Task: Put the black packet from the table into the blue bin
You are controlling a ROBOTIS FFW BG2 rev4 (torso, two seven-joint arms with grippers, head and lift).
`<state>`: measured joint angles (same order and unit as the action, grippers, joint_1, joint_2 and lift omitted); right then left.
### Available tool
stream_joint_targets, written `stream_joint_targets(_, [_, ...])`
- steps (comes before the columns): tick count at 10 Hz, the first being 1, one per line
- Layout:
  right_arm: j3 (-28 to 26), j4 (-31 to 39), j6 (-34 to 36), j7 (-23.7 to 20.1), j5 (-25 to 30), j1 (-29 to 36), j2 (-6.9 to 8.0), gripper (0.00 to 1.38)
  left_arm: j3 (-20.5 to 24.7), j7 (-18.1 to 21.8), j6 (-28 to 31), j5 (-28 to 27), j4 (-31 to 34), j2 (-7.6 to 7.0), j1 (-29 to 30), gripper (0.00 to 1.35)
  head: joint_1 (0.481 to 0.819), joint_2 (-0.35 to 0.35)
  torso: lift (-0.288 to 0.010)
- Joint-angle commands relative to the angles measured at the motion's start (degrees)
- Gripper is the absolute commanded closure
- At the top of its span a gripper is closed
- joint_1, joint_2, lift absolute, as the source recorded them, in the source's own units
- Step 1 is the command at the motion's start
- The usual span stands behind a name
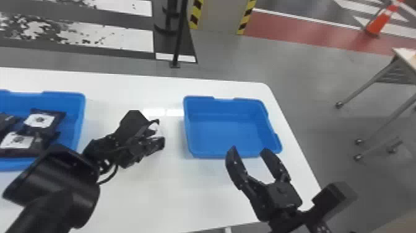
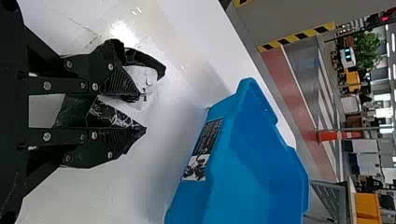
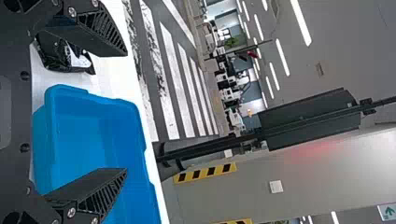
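Head view. The left gripper pinches the black packet, its white label showing between the fingers, over the middle of the table, between two bins. The right-hand blue bin sits near the table's far right corner; the left-hand blue bin, toward the table's left edge, holds other dark packets. The right gripper, its fingers spread with nothing between them, waits at the near side of the right-hand blue bin.

Left wrist view. The two fingers press on the black packet, which bulges past their tips; the wall of the right-hand blue bin stands just beyond, apart from it. Whether the black packet touches the table cannot be told.

Right wrist view. The fingers stand wide apart, and the black packet appears beyond one of them, outside the right-hand blue bin. Grasping is thus judged still under way; carrying and release are left. Which bin is meant is not settled here, though the left-hand one holds other dark packets and seems the likelier target
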<state>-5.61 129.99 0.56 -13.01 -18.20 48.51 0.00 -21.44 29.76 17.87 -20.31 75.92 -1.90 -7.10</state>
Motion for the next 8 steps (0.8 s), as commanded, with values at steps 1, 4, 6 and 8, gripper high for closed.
stream_joint_targets(1, [0.1, -0.1, 0.0, 0.0, -0.1, -0.1, 0.05, 0.13, -0.2, 0.3, -2.3, -0.3, 0.1, -0.30, -0.9, 1.21, 0.695, -0.296, -0.110])
stream_joint_targets(4, [0.1, 0.0, 0.0, 0.0, -0.1, 0.1, 0.05, 0.13, 0.8, 2.3, -6.2, -0.4, 0.6, -1.27, -1.6, 1.21, 0.695, -0.298, -0.110])
stream_joint_targets(6, [0.1, 0.4, 0.0, 0.0, -0.1, 0.4, 0.05, 0.14, 2.8, 4.4, -3.8, 1.6, 10.8, -4.17, 1.7, 1.21, 0.695, -0.292, -0.110])
stream_joint_targets(8, [0.1, 0.6, 0.0, 0.0, -0.3, 0.6, 0.05, 0.14, 11.4, 6.2, -1.8, 1.8, 19.9, -5.22, 7.2, 1.21, 0.695, -0.253, -0.110])
